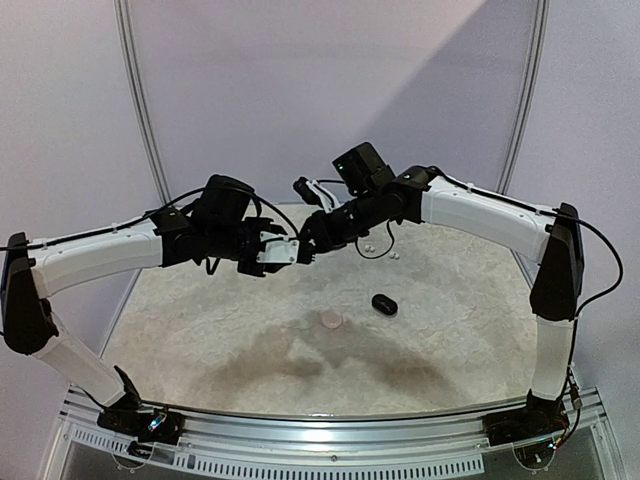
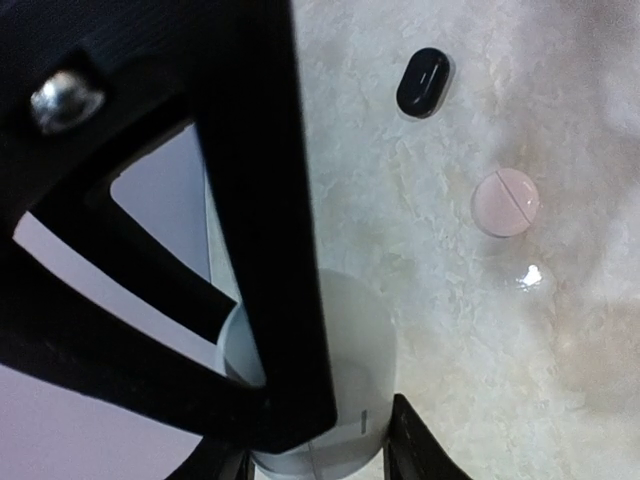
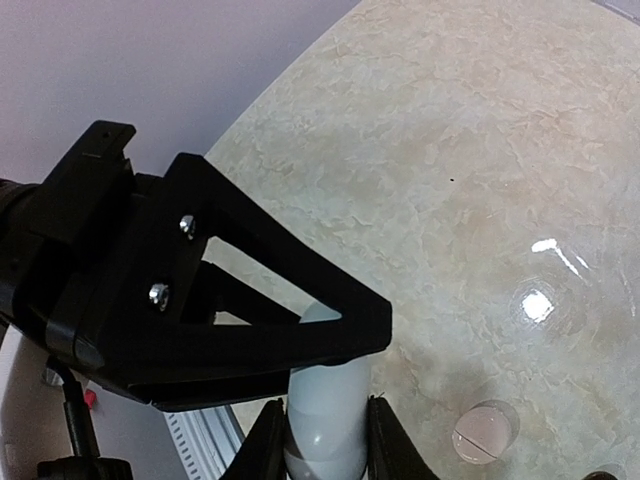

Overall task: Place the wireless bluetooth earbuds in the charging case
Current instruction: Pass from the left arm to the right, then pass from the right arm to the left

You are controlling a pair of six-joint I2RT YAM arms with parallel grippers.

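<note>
- Locate the table (image 1: 200,330). Its top is a pale cream surface with a marbled, mottled pattern, and bright glare spots show on it in both wrist views.
- Note the metal rail (image 1: 330,425) running along the table's near edge.
- Find the black case (image 1: 384,304), an oblong closed pebble lying flat near the middle of the top.
- Find the pink case (image 1: 331,319), round with a seam across its lid. It lies near the black case, to its left and slightly nearer you, without touching it.
- Find the first white earbud (image 1: 367,247) and the second white earbud (image 1: 393,256) toward the far side. They lie apart from each other and well apart from both cases, and are too small to show detail.
</note>
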